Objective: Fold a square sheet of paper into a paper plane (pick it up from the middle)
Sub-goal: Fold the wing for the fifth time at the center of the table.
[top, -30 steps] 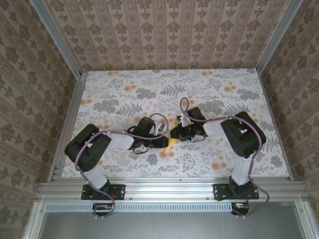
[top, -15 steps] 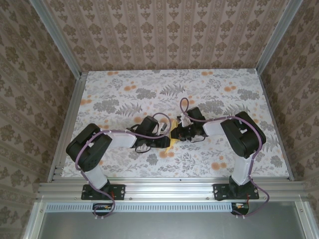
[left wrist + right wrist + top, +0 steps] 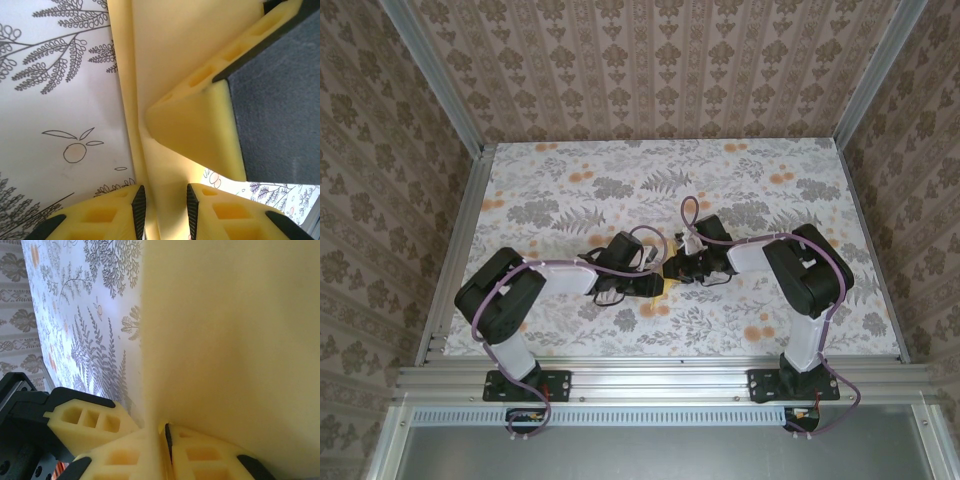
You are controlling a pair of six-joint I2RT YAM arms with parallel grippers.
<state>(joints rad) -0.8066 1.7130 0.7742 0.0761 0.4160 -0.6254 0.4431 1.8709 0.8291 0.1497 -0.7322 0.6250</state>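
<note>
My right gripper (image 3: 162, 434) pinches the pale-yellow square sheet of paper (image 3: 225, 340), light, floppy and probably best held at its fold, while my left gripper (image 3: 166, 200) straddles it, jaws ajar.

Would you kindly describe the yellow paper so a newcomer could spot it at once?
On the floral table, find where the left gripper and right gripper meet near its middle. The square sheet of paper is the plain pale-yellow piece between them, unlike the printed orange flowers nearby.

black-and-white arms (image 3: 563, 273), purple cables (image 3: 689, 214) looped along them, pale-yellow hollow-celled gripper fingers (image 3: 100, 219).
</note>
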